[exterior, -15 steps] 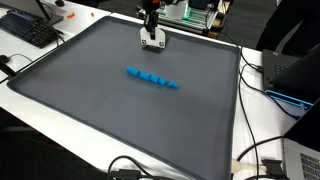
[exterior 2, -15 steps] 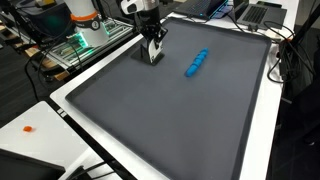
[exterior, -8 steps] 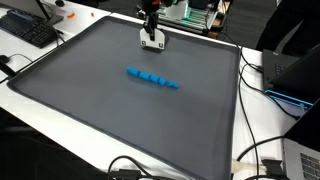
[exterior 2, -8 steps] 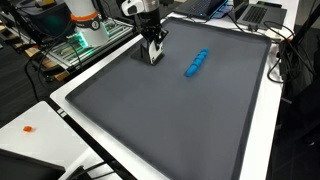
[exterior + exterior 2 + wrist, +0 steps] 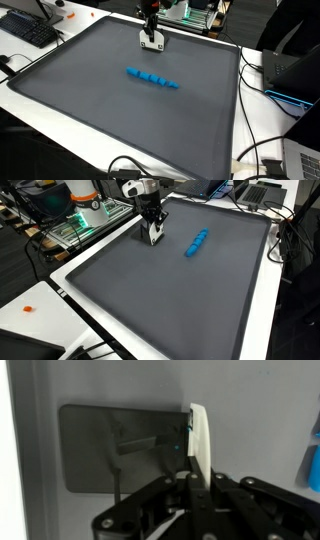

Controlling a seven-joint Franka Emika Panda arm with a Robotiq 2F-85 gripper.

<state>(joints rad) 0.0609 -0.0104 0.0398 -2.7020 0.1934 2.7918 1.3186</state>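
My gripper (image 5: pixel 152 38) hangs over the far part of the grey mat (image 5: pixel 100 110), and it also shows in an exterior view (image 5: pixel 153 230). It is shut on a thin white flat piece (image 5: pixel 152 44), which stands on edge at or just above the mat. In the wrist view the white piece (image 5: pixel 200 438) sticks up from between my closed fingers (image 5: pixel 193 480) and a flat black plate lies to its left. A row of small blue blocks (image 5: pixel 152 78) lies mid-mat, apart from the gripper; it also shows in an exterior view (image 5: pixel 197 242).
A white table border (image 5: pixel 60 285) frames the mat. A keyboard (image 5: pixel 28 28) lies at one corner. Cables (image 5: pixel 262 150) and laptops (image 5: pixel 258 192) sit along the edges. Electronics with green lights (image 5: pixel 75 225) stand behind the arm.
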